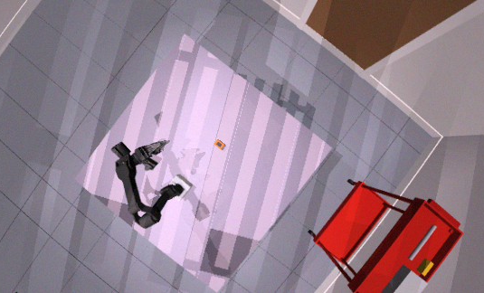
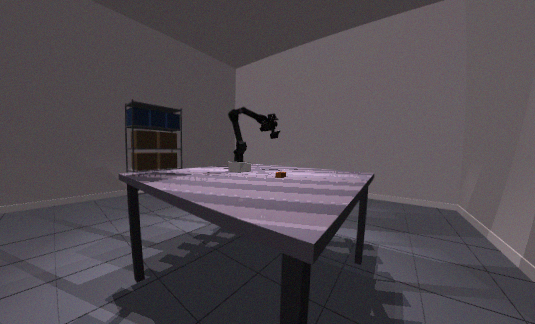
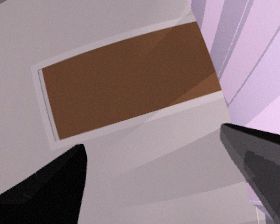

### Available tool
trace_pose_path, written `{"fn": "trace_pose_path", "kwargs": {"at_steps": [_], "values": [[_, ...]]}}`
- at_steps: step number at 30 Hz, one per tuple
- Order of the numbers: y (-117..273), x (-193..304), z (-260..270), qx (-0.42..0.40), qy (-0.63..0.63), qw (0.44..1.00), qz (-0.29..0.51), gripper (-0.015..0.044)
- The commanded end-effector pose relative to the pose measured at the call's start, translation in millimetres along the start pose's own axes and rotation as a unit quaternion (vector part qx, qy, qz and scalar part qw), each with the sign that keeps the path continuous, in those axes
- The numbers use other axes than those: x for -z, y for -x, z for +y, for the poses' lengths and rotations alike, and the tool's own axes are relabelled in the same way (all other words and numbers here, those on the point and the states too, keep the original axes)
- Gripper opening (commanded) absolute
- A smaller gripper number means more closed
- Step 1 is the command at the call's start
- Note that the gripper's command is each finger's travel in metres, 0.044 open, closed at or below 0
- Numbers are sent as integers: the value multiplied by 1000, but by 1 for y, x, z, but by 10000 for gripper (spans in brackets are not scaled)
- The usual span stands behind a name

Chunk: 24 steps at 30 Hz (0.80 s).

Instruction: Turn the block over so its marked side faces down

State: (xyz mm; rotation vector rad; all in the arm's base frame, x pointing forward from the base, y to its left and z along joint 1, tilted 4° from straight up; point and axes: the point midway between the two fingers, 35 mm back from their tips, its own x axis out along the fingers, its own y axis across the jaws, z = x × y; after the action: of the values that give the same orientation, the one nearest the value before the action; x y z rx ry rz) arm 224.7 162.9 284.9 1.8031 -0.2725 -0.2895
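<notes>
The block (image 1: pixel 220 145) (image 2: pixel 280 175) is small and orange. It rests on the pink-lilac table (image 1: pixel 270 149) (image 2: pixel 259 205), with a dark grey patch on its upward face in the top view. My gripper (image 1: pixel 161 154) (image 2: pixel 278 126) (image 3: pixel 155 141) is open and empty, its two dark fingers wide apart in the wrist view. It is raised high above the table, on the arm's side of the block and well away from it. The block is not in the wrist view.
The arm's pale base (image 1: pixel 185 184) (image 2: pixel 239 167) stands on the table. A red cart (image 1: pixel 349 222) stands on the floor beyond the table. A shelf with blue and brown boxes (image 2: pixel 154 140) is behind. A brown panel (image 3: pixel 131 80) in the wall fills much of the wrist view.
</notes>
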Motion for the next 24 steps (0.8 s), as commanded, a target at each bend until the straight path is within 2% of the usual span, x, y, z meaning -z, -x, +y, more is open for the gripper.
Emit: {"fn": "trace_pose_path", "kwargs": {"at_steps": [1, 4, 7, 13, 24], "values": [[-1, 0, -1, 2, 5, 1000, -1, 426], [-15, 1, -13, 38, 77, 996, -17, 440], [-42, -3, -39, 117, 214, 969, -39, 440], [-95, -20, -82, 279, 464, 840, -24, 440], [-140, -49, -119, 418, 609, 671, 71, 440]]}}
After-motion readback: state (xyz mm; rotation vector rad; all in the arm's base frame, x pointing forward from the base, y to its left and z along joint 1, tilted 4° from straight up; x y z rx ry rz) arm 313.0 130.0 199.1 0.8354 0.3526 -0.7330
